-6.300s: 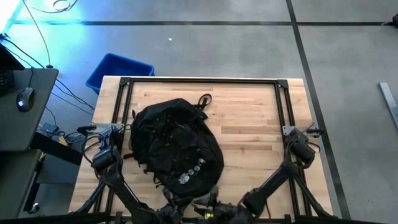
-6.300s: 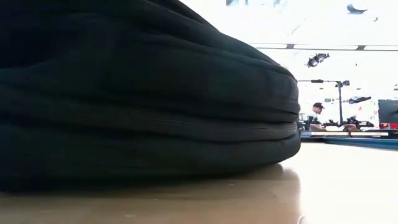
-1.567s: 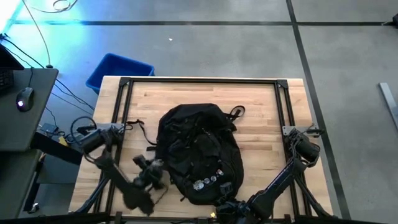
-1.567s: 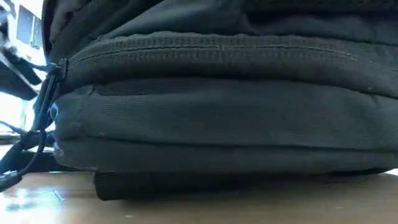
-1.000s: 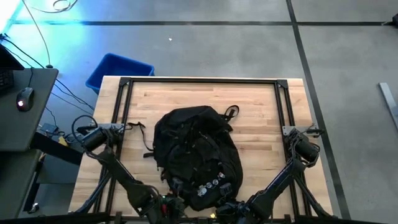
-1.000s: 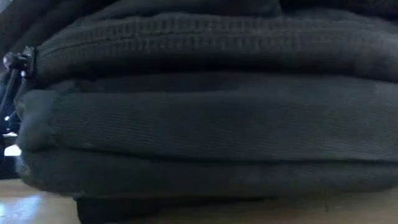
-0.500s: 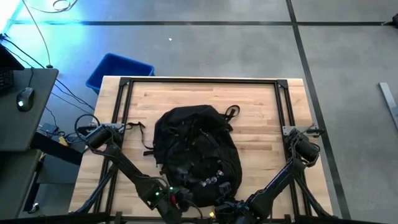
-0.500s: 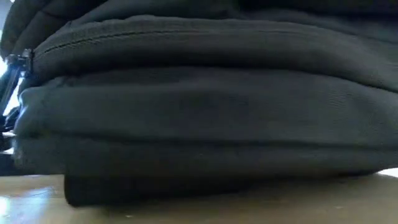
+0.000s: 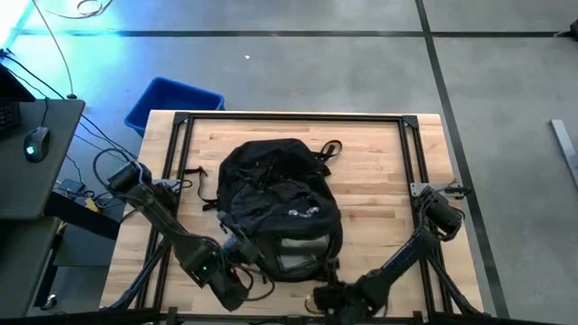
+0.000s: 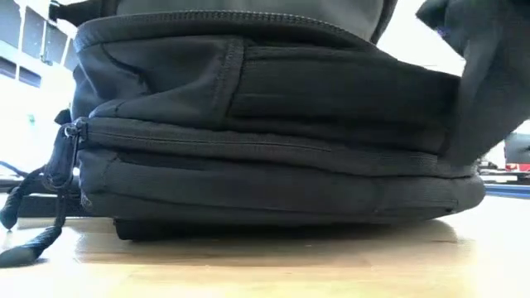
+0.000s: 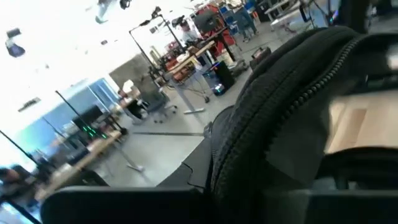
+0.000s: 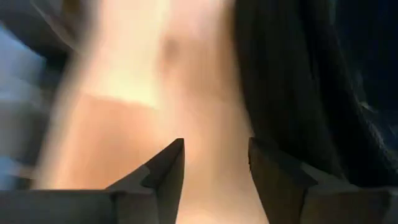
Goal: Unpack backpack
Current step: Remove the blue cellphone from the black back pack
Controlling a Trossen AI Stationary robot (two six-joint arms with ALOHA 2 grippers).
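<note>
Backpack [image 9: 275, 212]: you see it lying mid-counter, its near end unzipped, grey lining showing.
Left hand [image 9: 237, 255]: at the backpack's near left corner, pinched together on the opened edge.
Right hand [image 12: 214, 167]: near counter edge, just beside the backpack, fingers apart, holding nothing.
Counter [image 9: 379, 171]: pale wood.
Room: grey floor, blue bin [image 9: 172, 101].

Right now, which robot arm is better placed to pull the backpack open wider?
Probably the left. Its end effector is at the backpack's opened edge, seemingly pinching fabric. The right end effector is open over bare table beside the bag.
</note>
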